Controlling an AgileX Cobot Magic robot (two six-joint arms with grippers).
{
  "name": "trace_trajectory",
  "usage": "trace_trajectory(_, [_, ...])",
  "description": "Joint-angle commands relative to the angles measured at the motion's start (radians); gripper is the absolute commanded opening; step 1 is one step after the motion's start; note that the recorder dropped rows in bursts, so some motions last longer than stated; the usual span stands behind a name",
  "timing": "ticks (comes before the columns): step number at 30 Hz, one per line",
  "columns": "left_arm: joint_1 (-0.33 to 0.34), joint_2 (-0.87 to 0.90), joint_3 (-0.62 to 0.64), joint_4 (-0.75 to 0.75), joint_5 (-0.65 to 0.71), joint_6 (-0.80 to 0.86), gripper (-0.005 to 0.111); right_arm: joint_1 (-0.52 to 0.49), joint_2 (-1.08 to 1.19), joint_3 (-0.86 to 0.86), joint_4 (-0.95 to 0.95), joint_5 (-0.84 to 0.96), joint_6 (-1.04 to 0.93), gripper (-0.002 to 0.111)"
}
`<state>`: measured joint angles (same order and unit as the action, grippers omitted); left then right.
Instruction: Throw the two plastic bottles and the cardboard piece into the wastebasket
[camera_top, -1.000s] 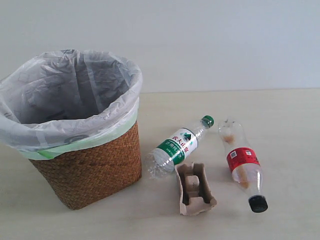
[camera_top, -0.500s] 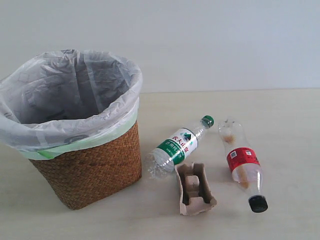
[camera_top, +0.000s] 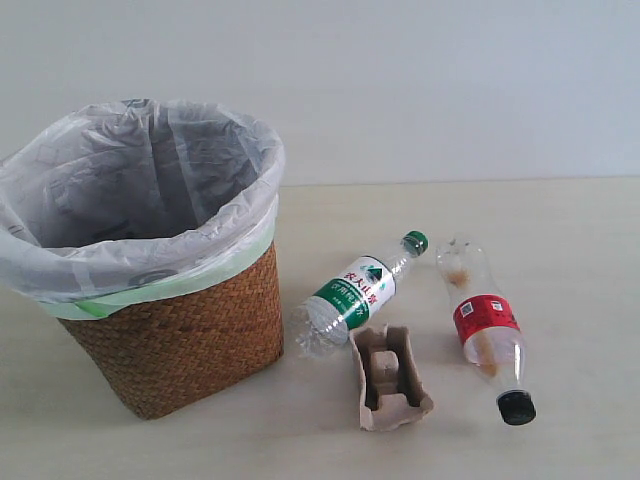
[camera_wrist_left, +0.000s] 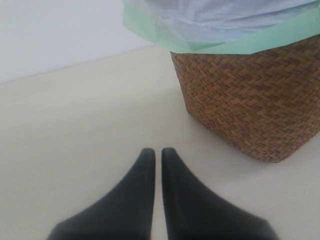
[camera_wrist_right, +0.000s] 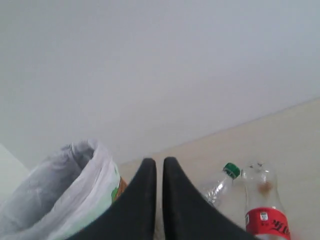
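We saw the wastebasket (camera_top: 180, 340) standing upright at the left of the exterior view, its brown woven side showing under a translucent white bag (camera_top: 150, 190) that was folded over the rim and edged with a pale green band.

The other three task things lay on the pale table (camera_top: 580, 250) in the lower middle and lower right of that view. The green-capped bottle (camera_top: 355, 292) lay on its side, slanted, with its cap toward the upper right and its crumpled base just beside the basket's lower right side. The cardboard piece (camera_top: 390, 378) sat to the lower right of that base, cups upward; we could not tell whether the two touched. The red-labelled bottle (camera_top: 485, 320) lay further right, black cap toward the lower right corner, clear of the cardboard piece.

In the left wrist view the left gripper (camera_wrist_left: 156, 152) hung over bare table near the wicker side, its dark fingers drawn together to a thin slit and grasping nothing. In the right wrist view the right gripper (camera_wrist_right: 160, 162) was likewise clenched on nothing, with the bag, the green cap and the red label beyond its tips and a plain grey wall (camera_wrist_right: 160, 60) behind.
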<state>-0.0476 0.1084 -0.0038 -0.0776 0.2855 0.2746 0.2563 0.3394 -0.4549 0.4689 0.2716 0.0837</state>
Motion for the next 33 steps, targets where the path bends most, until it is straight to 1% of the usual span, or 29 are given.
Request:
trace_trajectory(1, [0.003,-0.002,0.004,-0.008,-0.008,-0.009,0.004,0.045,0.258,-0.21,-0.012,0.191,-0.106,0.001])
trace_trajectory(4, [0.003,-0.002,0.004,-0.008,-0.008,-0.009,0.004,0.043,0.429,-0.369,-0.021,0.306,-0.119,0.001])
trace_trajectory(8, [0.003,-0.002,0.004,-0.008,-0.008,-0.009,0.004,0.043,0.631,-0.574,-0.092,0.488,-0.117,0.001])
trace_trajectory(9, [0.003,-0.002,0.004,-0.008,-0.008,-0.009,0.004,0.043,0.683,-0.629,-0.106,0.547,-0.117,0.002])
trace_trajectory(10, [0.003,-0.002,0.004,-0.008,-0.008,-0.009,0.004,0.043,0.734,-0.682,-0.12,0.604,-0.119,0.005])
trace_trajectory(12, [0.003,-0.002,0.004,-0.008,-0.008,-0.009,0.004,0.043,0.822,-0.774,-0.167,0.699,-0.119,0.017])
trace_trajectory(13, [0.003,-0.002,0.004,-0.008,-0.008,-0.009,0.004,0.043,0.866,-0.82,-0.2,0.752,-0.114,0.028])
trace_trajectory(14, [0.003,-0.002,0.004,-0.008,-0.008,-0.009,0.004,0.043,0.901,-0.86,-0.228,0.783,-0.112,0.036])
trace_trajectory(16, [0.003,-0.002,0.004,-0.008,-0.008,-0.009,0.004,0.043,0.976,-0.921,-0.289,0.836,-0.064,0.059])
trace_trajectory(17, [0.003,-0.002,0.004,-0.008,-0.008,-0.009,0.004,0.043,1.003,-0.936,-0.301,0.854,-0.049,0.067])
trace_trajectory(18, [0.003,-0.002,0.004,-0.008,-0.008,-0.009,0.004,0.043,1.036,-0.951,-0.311,0.871,-0.044,0.074])
trace_trajectory(19, [0.003,-0.002,0.004,-0.008,-0.008,-0.009,0.004,0.043,1.068,-0.958,-0.312,0.875,-0.041,0.076])
trace_trajectory(23, [0.003,-0.002,0.004,-0.008,-0.008,-0.009,0.004,0.043,1.185,-0.963,-0.348,0.852,-0.03,0.074])
trace_trajectory(27, [0.003,-0.002,0.004,-0.008,-0.008,-0.009,0.004,0.043,1.291,-0.963,-0.406,0.815,-0.001,0.074])
trace_trajectory(33, [0.003,-0.002,0.004,-0.008,-0.008,-0.009,0.004,0.043,1.409,-0.963,-0.4,0.752,0.019,0.074])
